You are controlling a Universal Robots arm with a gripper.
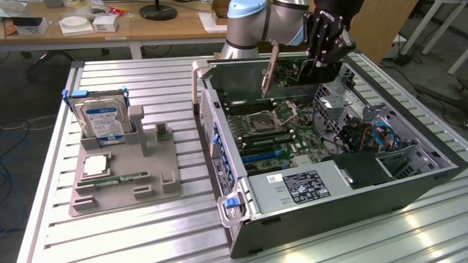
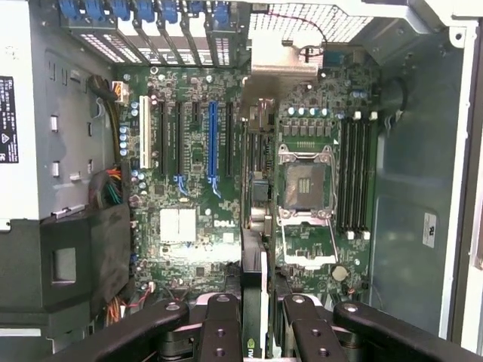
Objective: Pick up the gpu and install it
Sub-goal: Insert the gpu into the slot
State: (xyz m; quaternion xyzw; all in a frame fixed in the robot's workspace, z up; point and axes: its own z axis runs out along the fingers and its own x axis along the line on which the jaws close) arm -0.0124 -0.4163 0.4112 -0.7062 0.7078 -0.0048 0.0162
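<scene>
Nearest the exterior camera, the worktop (image 1: 146, 230) is a bed of ribbed aluminium slats, pale and faintly glossy. On it, toward the exterior view's left, a grey moulded fixture (image 1: 146, 181) with blocky posts carries a boxy silver hard drive (image 1: 102, 123). The drive has a blue-and-white label and stands upright between blue rails. A slim green memory stick (image 1: 120, 178) lies flat in a groove of the same fixture.

Toward the exterior view's right, an open tower case (image 1: 351, 208) of black and grey sheet steel lies on its side. Its near end is taken up by a power supply (image 1: 300, 186) with a black label. Deeper in sits the green motherboard (image 1: 270, 131), studded with small parts. It bears long black slots, one blue slot (image 2: 212, 139), a square metal CPU socket (image 2: 306, 181) and black memory slots (image 2: 355, 177).

Over the far end of the case hangs the claw (image 1: 314, 61) (image 2: 257, 320). Its black fingers (image 2: 223, 332) are drawn partway in and clamped on the gpu (image 1: 291, 75) (image 2: 256, 286). This thin dark card is held on edge in the air, apart from the motherboard. Its narrow silver bracket (image 1: 270, 71) is on the end toward the exterior view's left.

Beyond the worktop stand wooden desks (image 1: 146, 30) with white boxes and a round black lamp base (image 1: 157, 11). The floor around them is dark, with cables trailing across it.
</scene>
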